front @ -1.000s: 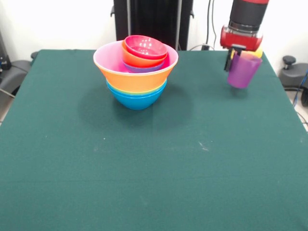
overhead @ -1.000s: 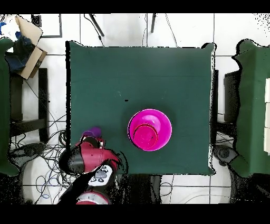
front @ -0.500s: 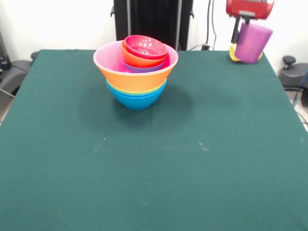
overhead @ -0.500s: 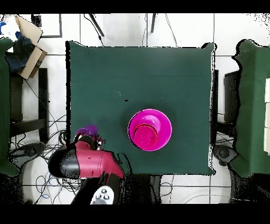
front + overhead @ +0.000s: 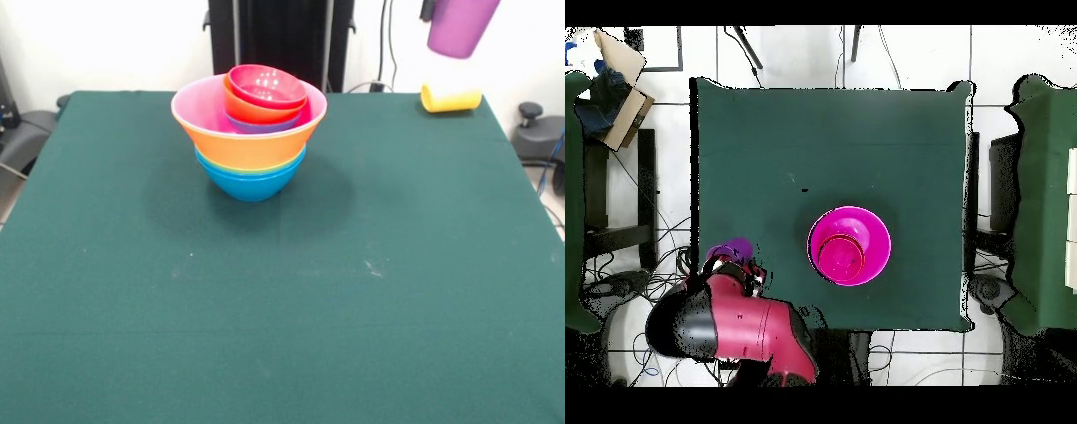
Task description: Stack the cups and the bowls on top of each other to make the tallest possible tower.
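Front view: a raised camera looks obliquely down across the green table [image 5: 282, 291], fairly close, cropping its near edge. Overhead view: a higher camera looks straight down, taking in the whole table [image 5: 765, 150] plus surrounding floor. Both share the tabletop and the bowl tower [image 5: 250, 132] [image 5: 849, 246].

Two cups show: one purple cup [image 5: 461, 26] up in the air and one yellow cup [image 5: 450, 98] lying on its side at a far corner of the desk [image 5: 282, 309]. One tower [image 5: 250, 132] of nested bowls stands there; six bowls can be told apart in it from the front.
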You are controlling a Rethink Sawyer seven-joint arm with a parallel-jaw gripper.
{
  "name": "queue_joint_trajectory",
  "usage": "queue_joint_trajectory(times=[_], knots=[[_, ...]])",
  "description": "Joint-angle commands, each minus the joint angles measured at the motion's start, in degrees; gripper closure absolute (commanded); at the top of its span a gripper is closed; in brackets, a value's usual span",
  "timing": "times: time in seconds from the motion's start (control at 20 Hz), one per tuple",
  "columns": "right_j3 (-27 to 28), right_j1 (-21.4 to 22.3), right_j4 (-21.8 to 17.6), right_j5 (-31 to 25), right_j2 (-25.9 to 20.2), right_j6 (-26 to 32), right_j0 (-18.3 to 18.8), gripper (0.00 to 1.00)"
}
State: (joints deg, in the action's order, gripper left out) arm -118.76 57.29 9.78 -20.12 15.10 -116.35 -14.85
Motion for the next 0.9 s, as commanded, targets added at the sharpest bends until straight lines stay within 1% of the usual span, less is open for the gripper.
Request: queue_joint_trajectory(times=[0.05,0.25,0.3,0.4,0.5,0.7,0.9], knots=[[-5.71,5.41,-2.09,-6.51,-0.40,-5.49,-0.06,1.00],[-8.77,7.71,-2.46,-5.76,-0.66,-4.06,0.78,1.00],[-9.93,8.31,-2.50,-4.97,-1.43,-2.96,1.57,1.00],[-12.59,9.92,-1.91,-4.33,-2.36,-2.05,2.51,1.00],[-14.85,12.01,-1.43,-4.61,-1.88,-2.51,2.33,1.00],[-14.76,15.94,-3.30,-10.13,1.62,-3.56,0.20,1.00],[-14.62,18.53,-4.40,-13.19,2.75,-2.97,-0.43,1.00]])
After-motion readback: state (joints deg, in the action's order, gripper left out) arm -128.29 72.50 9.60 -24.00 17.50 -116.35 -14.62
